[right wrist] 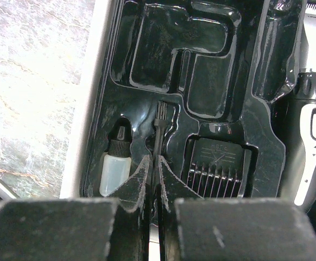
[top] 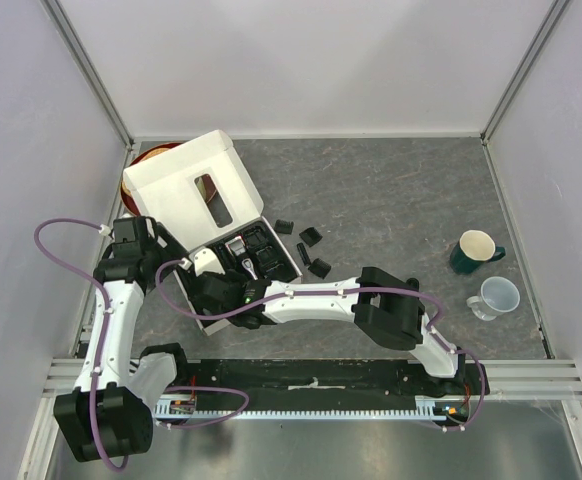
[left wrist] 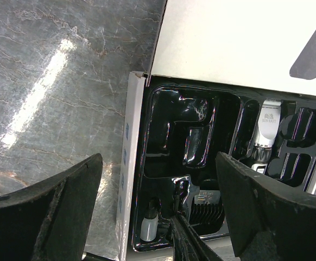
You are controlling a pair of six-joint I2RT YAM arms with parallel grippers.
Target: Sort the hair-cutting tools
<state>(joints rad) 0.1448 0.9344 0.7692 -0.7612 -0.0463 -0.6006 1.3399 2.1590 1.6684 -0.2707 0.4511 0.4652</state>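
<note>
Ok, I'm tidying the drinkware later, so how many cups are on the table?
2. A dark green mug stands near the right edge of the table; a clear cup sits beside it, closer to the near edge. The open box could hide others.

Bright overhead light; glare on table (left wrist: 38, 92) and glossy black tray (right wrist: 201, 32)

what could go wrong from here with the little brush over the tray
1. The right hand pinches the thin brush only near its handle end, so it may twist or slip instead of sitting straight in its narrow slot.
2. That hand is right beside the white bottle and a comb guard; a sideways move could knock either.
3. The open left hand hangs over the same black tray, so the two arms might bump.
</note>
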